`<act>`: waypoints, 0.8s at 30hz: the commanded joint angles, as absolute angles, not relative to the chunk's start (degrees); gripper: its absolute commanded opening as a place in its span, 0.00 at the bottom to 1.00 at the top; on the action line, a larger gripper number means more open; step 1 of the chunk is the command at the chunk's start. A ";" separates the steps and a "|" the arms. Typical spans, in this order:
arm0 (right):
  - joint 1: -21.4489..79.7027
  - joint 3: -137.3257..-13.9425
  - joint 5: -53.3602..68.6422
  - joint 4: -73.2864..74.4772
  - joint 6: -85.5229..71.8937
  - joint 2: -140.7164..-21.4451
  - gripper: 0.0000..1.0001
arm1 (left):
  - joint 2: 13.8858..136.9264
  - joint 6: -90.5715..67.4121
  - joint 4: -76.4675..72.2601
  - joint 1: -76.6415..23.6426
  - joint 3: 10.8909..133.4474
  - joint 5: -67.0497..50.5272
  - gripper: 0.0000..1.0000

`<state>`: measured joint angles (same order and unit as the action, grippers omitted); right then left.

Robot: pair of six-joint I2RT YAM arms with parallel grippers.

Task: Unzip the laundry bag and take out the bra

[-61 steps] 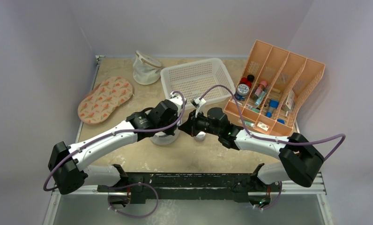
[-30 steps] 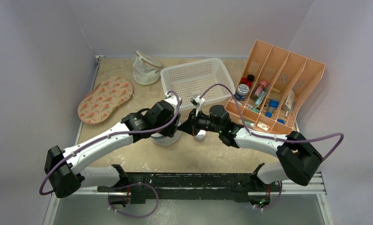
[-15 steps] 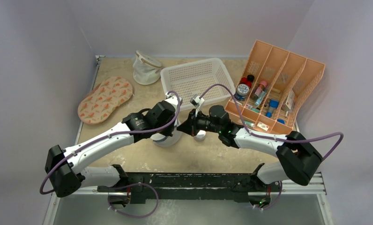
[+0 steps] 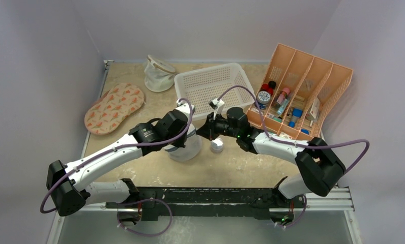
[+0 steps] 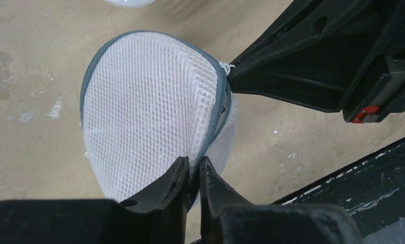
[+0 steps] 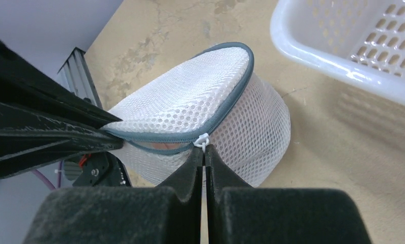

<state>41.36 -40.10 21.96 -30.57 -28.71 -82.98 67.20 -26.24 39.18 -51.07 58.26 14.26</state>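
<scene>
- The left gripper was found with its fingers pressed nearly together, clamped on the grey-blue rim of the laundry bag at the lid's edge.
- The right gripper was found clamped on the small white zipper pull, at the rim near the left gripper's hold.
- The laundry bag was seen on the table, near its middle, held between the two grippers and in front of the white basket.
- The zip was observed parted along one stretch of the rim, with the mesh lid lifted there. A sliver of pink was noted in the gap; it could not be confirmed as the bra.
- A small white round jar was recorded just beside the bag, under the right arm.
- An orange divided rack holding small bottles and packets was noted at the right. A round label on one jar there was seen, but its writing was too small to be read.
- A patterned oval pad and a white mesh pouch with a tan rim were recorded at the far left, well apart from the bag.
- No brand or legible writing was found on the bag or the grippers.
</scene>
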 commanded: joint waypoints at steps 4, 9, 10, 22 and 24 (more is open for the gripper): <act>43.90 -41.39 24.91 -32.29 -25.74 -80.60 0.00 | 66.68 -29.42 40.95 -50.70 61.50 14.74 0.41; 44.11 -40.56 25.99 -35.81 -29.43 -80.59 0.00 | 67.59 -36.94 38.74 -50.58 61.58 16.12 0.59; 44.12 -40.45 26.08 -36.04 -29.58 -80.67 0.00 | 67.54 -38.08 37.89 -50.62 61.10 16.21 0.62; 44.20 -39.31 24.48 -34.71 -29.37 -78.71 0.00 | 68.24 -40.15 36.13 -50.60 59.24 15.30 0.44; 44.21 -39.22 24.88 -35.32 -29.72 -78.98 0.00 | 68.66 -39.56 36.52 -50.62 59.44 15.85 0.42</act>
<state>43.94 -39.51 24.84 -32.34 -28.99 -80.86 67.94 -39.44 38.24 -50.76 59.13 15.20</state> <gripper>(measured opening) 0.007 0.439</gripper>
